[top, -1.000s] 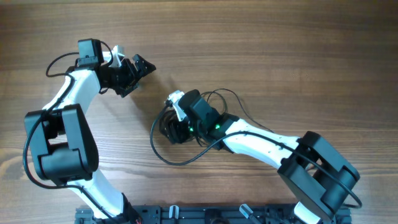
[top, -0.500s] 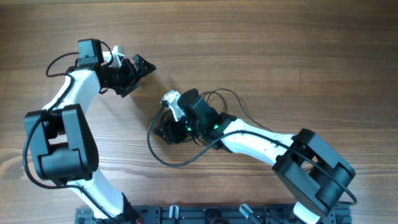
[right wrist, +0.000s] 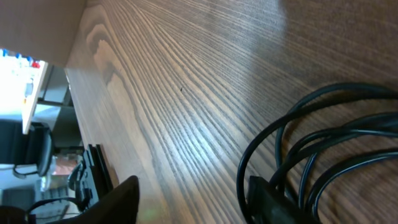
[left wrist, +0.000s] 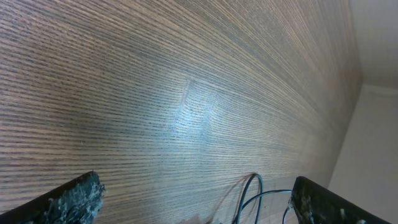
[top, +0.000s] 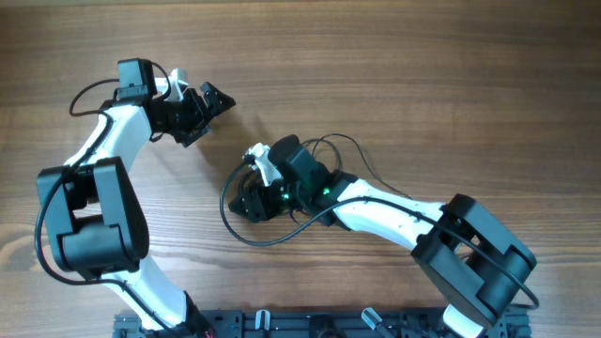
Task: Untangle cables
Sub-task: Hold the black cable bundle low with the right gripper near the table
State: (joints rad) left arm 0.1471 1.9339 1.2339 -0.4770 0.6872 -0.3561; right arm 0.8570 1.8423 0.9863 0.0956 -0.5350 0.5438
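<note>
Overhead: right gripper [top: 250, 200], parted, over cables [right wrist: 346, 134], arm stretched left; left gripper [top: 208, 116] spread wide, arm folded.

- Left arm [top: 101, 136]: white links, bulky black joints, thin black cable looping at the end far from the base rail [top: 282, 324].
- Right arm [top: 385, 216]: same colours, small green light.
- Left tool [left wrist: 196, 186]: black, rough-crusted fingers [left wrist: 74, 198].

No legible writing.
The table [top: 394, 56] and cables [top: 223, 205] carry no readable text, label, brand or number.
</note>
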